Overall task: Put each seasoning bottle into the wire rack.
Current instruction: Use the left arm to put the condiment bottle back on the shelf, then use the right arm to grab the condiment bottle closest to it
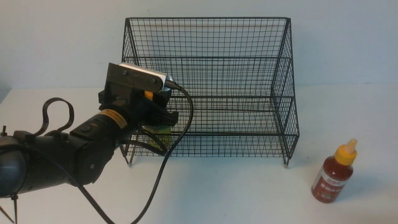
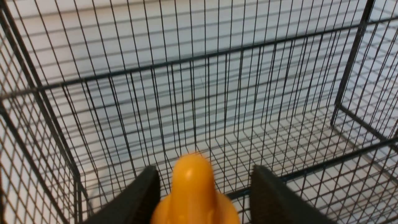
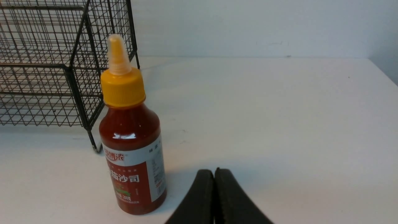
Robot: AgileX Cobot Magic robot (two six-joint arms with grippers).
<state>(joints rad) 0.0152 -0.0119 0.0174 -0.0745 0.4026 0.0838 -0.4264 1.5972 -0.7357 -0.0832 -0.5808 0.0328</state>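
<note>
The black wire rack (image 1: 217, 77) stands at the back middle of the white table. My left gripper (image 1: 159, 123) reaches into its left end, over the lower tier. Its jaws sit on either side of the brown sauce bottle, whose yellow-green label (image 1: 161, 137) shows below my wrist. The bottle's orange cap (image 2: 192, 183) stands upright between the dark fingers (image 2: 140, 199), with the rack's mesh (image 2: 217, 93) behind. The red sauce bottle (image 1: 337, 172) stands upright on the table, right of the rack. It also shows in the right wrist view (image 3: 132, 140). My right gripper (image 3: 214, 170) is shut and empty beside it.
The left arm's black cable (image 1: 174, 146) hangs in front of the rack's left front foot. The rack's right front foot (image 3: 96, 146) stands to the left of the red bottle. A pale wall runs behind the table.
</note>
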